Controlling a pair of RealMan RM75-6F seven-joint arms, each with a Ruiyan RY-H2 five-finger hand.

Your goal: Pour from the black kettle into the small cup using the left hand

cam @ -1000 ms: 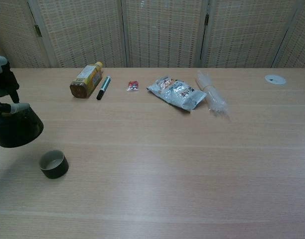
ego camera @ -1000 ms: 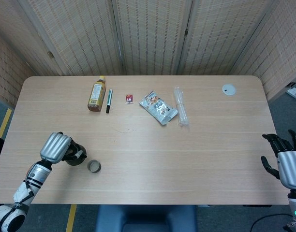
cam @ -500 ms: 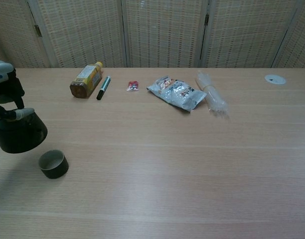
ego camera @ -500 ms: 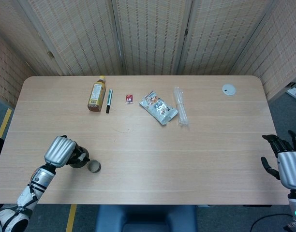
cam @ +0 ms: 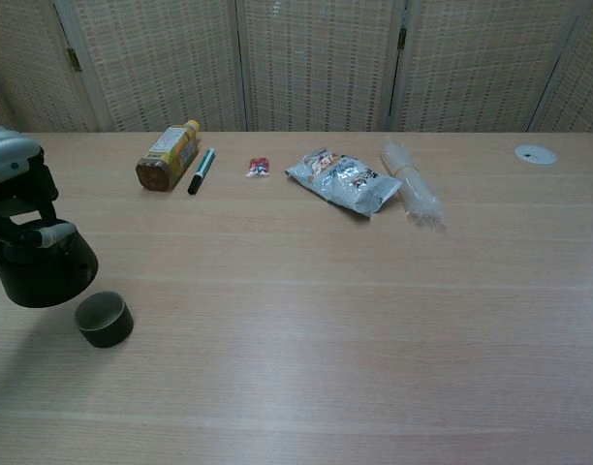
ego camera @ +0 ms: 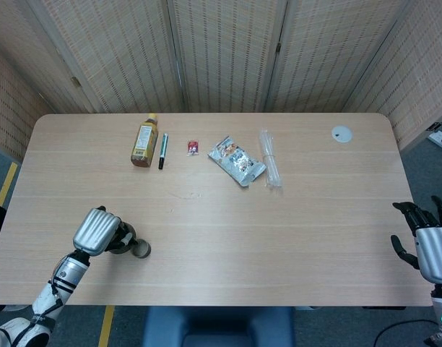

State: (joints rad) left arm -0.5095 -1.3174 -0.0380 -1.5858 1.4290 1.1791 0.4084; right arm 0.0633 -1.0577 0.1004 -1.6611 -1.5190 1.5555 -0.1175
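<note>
My left hand grips the black kettle by its top at the table's front left; in the chest view the left hand sits above the kettle body, which hangs just left of the small dark cup. From the head view the kettle is mostly hidden under the hand and touches or nearly touches the cup. The cup stands upright on the table. My right hand hovers past the table's front right corner, fingers spread, holding nothing.
Along the far side lie a yellow-labelled bottle, a dark pen, a small red packet, a silver snack bag and a clear plastic bundle. A round white disc sits at the back right.
My left hand has carried the kettle rightward and toward the table's front edge, bringing it close beside the cup. The right hand has stayed put.
</note>
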